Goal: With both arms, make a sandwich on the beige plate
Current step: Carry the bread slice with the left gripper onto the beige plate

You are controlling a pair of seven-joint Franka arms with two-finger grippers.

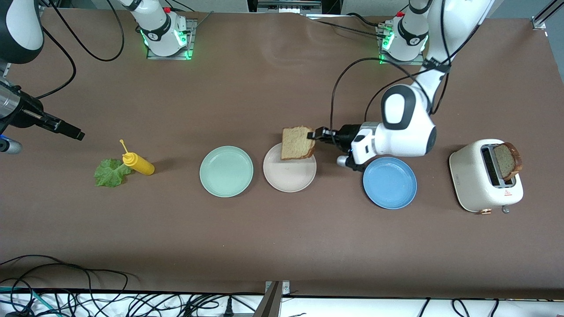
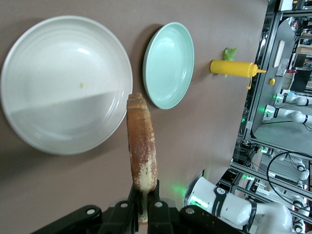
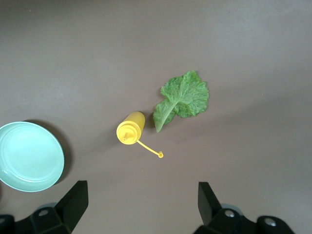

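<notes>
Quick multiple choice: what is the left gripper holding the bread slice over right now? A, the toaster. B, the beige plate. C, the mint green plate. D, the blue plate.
B. In the front view the left gripper is shut on the bread slice, which hangs over the edge of the beige plate, between the mint green plate and the blue plate; the toaster holds a different slice.
</notes>
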